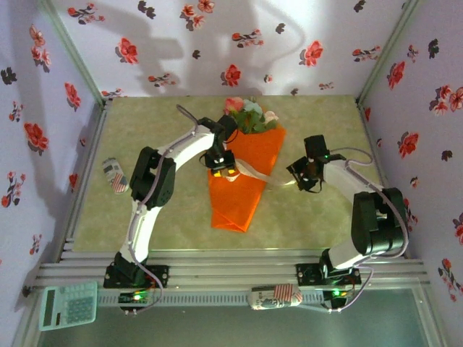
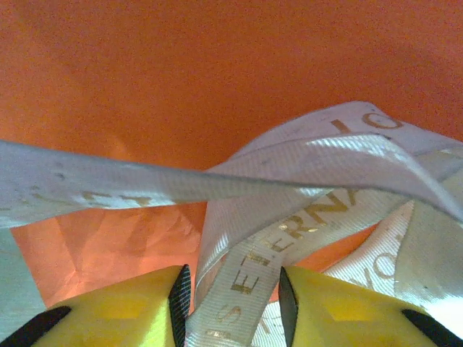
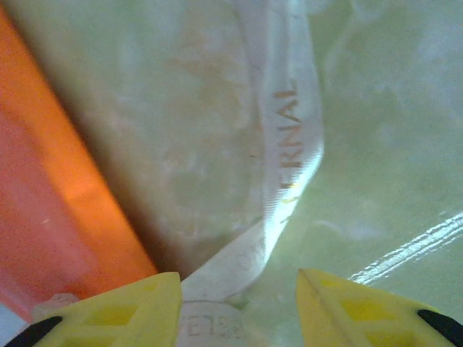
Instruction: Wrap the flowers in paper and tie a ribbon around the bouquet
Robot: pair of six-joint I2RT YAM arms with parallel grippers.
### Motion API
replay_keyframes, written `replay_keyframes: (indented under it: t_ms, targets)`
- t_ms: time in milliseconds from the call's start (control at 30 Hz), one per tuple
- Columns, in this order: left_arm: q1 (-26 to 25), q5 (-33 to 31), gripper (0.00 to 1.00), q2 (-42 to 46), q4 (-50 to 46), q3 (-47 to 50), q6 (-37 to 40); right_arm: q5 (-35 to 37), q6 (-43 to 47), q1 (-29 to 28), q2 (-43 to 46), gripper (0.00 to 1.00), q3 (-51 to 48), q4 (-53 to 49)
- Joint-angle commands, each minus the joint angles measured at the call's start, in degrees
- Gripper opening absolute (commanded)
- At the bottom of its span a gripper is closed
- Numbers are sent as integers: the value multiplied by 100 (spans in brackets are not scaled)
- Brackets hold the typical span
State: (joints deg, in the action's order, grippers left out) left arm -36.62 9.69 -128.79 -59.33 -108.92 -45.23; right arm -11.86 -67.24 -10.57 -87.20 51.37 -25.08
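Orange bouquet (image 1: 242,177) shows flowers (image 1: 249,112) from above; wrist views reveal ribbon (image 2: 108,184) lettering (image 2: 304,225).

Teal calculator (image 1: 67,305) lying at seven o'clock. Flag-print bundle (image 1: 113,175) at nine o'clock on green mat (image 1: 318,217). Similar bundle (image 1: 275,296) at six o'clock on rail (image 1: 231,273).

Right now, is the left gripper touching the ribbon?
Touching. In the left wrist view the ribbon runs through the left gripper, its edge meeting the left black pad with a gap showing at the right one.
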Motion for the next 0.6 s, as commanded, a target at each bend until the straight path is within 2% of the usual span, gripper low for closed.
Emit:
replay_keyframes:
  t_ms: [0, 167, 300, 367, 433, 567]
  targets:
    - [-65, -222, 35, -57, -170, -50, 67, -61, -981, -114, -275, 47, -75, 473]
    - [-64, -257, 23, -85, -61, -48, 59, -164, -1750, -308, -788, 47, -109, 1078]
    - [-64, -291, 15, -76, -54, -85, 72, -16, -1900, -401, -1145, 42, 27, 1142]
    - [-64, -293, 11, -75, -52, -85, 89, 85, -1915, -418, -1273, 36, 57, 1083]
    - [-65, -290, 0, -63, -91, -90, 119, 190, -1905, -423, -1348, 28, 56, 1039]
    - [-69, -401, 0, 205, -158, 8, 154, 538, -1761, -416, -1234, 6, 84, 847]
